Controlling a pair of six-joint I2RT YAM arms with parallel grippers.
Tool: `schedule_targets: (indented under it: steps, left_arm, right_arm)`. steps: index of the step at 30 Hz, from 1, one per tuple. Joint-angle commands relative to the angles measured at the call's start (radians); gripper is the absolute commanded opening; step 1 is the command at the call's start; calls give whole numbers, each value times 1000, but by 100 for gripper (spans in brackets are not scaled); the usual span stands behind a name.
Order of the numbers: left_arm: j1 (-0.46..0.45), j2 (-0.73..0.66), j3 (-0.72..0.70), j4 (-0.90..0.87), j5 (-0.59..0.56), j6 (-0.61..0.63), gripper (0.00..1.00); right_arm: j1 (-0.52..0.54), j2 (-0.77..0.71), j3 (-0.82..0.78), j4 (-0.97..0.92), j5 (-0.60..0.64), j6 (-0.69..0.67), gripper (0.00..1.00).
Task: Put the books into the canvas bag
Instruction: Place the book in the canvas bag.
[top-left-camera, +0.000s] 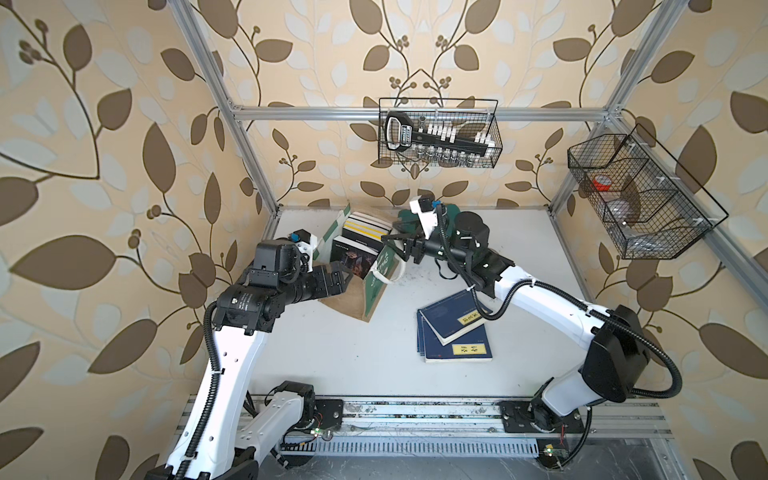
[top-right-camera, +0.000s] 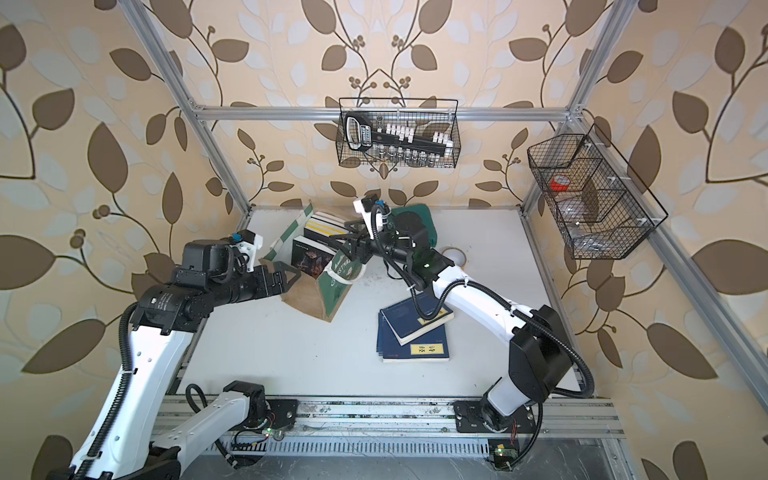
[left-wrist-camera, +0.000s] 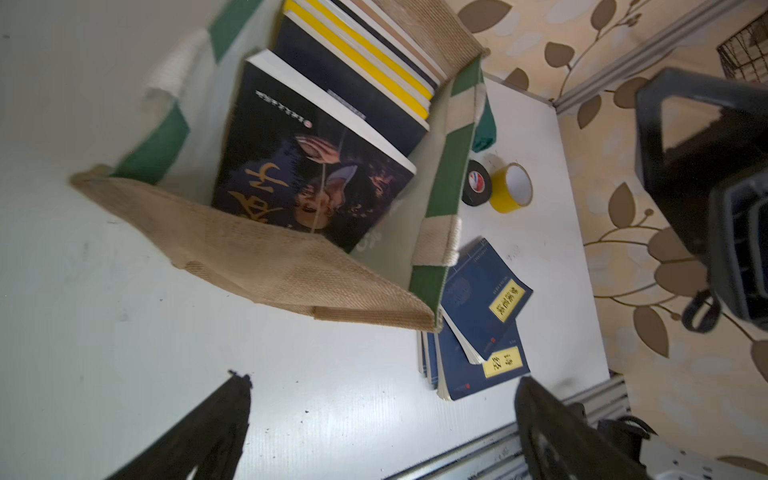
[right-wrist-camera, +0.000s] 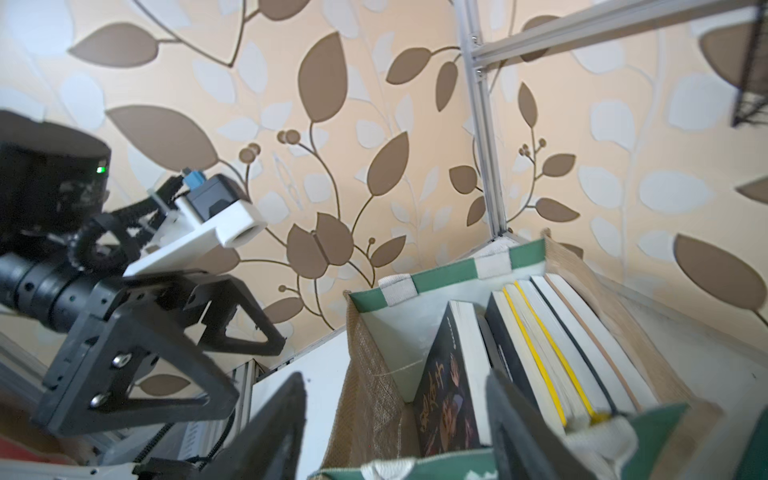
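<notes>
Left arm (top-left-camera: 232, 365): jaws spread, beside bag (top-left-camera: 349, 299)
Right arm (top-left-camera: 544, 297): jaws spread, empty, over bag mouth
Books (top-left-camera: 365, 232): standing inside bag
Surface (top-left-camera: 332, 353): blue books (top-left-camera: 453, 332) stacked

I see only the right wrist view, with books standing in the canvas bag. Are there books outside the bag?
Observer: Yes, a stack of navy blue books lies on the table beside the canvas bag.
Operator: Is the stack tidy?
Observer: No, the top book lies turned across those below.
Operator: Anything else nearby?
Observer: A black tape roll and a yellow tape roll sit on the table by the bag.
</notes>
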Motion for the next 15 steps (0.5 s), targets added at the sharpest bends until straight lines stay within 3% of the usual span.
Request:
schedule_targets:
  steps: [1, 3, 5, 10, 15]
  left_arm:
    - [-39, -13, -28, 73, 183, 24, 99]
    - [-77, -7, -42, 97, 243, 24, 99]
    - [-154, 2, -58, 126, 262, 11, 99]
    - [-375, 49, -93, 209, 153, -39, 99]
    - [-486, 108, -147, 326, 112, -106, 99]
  right_arm:
    - [-84, -94, -126, -62, 52, 67, 84]
    - [-140, -159, -207, -110, 94, 81, 98]
    - [-210, -212, -269, -192, 145, 99, 98]
    - [-388, -282, -397, -359, 150, 169, 98]
    - [-508, -300, -471, -492, 163, 206, 98]
